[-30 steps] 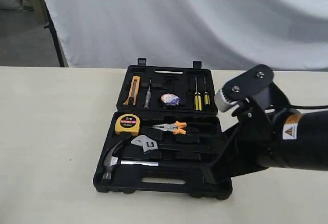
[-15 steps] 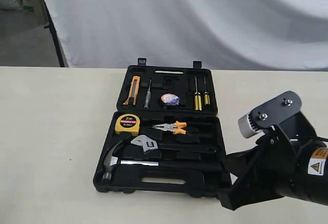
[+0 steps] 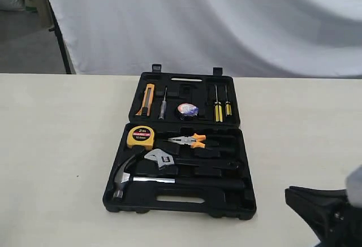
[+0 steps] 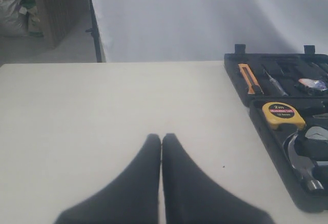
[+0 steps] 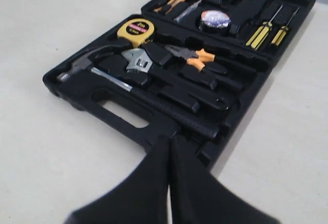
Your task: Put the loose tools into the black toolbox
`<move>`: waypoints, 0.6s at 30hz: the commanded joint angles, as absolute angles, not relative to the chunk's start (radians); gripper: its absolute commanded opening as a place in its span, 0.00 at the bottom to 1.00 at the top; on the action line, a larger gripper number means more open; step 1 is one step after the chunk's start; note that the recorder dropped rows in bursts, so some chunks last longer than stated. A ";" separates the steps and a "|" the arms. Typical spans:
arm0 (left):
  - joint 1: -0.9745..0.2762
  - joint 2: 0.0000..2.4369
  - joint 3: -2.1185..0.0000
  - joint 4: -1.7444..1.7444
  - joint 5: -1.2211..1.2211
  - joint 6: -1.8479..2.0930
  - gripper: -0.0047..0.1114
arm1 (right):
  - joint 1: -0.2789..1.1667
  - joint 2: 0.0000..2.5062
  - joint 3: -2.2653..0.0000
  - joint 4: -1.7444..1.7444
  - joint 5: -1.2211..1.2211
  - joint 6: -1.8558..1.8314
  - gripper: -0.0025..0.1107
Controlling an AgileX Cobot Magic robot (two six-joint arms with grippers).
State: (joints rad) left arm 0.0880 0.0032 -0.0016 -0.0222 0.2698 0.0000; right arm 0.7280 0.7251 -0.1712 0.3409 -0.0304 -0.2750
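Observation:
The black toolbox (image 3: 180,202) lies open on the table. Its near half holds the claw hammer (image 3: 125,176) and the adjustable wrench (image 3: 163,159). The small tape roll (image 3: 187,109) sits in the far half. All three also show in the right wrist view: hammer (image 5: 82,64), wrench (image 5: 137,60), tape roll (image 5: 214,19). My right gripper (image 3: 294,193) is shut and empty at the lower right, clear of the case; its tips (image 5: 170,141) point at the case's near corner. My left gripper (image 4: 161,138) is shut and empty over bare table, left of the toolbox (image 4: 266,126).
A yellow tape measure (image 3: 140,137) and orange-handled pliers (image 3: 191,140) rest in the near half. A yellow knife (image 3: 146,99) and screwdrivers (image 3: 221,110) lie in the far half. A white backdrop (image 3: 215,21) hangs behind the table.
My right arm has drawn back from the case's near right corner, down toward the lower right edge of the exterior view. The tools lie as before.

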 commanded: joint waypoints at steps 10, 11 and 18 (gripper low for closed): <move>0.083 0.000 0.000 -0.030 0.269 0.000 0.05 | 0.726 0.247 0.000 0.152 -0.070 -0.237 0.02; 0.083 0.000 0.000 -0.030 0.269 0.000 0.05 | 0.726 0.224 0.000 0.152 -0.056 -0.231 0.02; 0.083 0.000 0.000 -0.030 0.269 0.000 0.05 | 0.726 0.132 0.000 0.152 -0.017 -0.223 0.02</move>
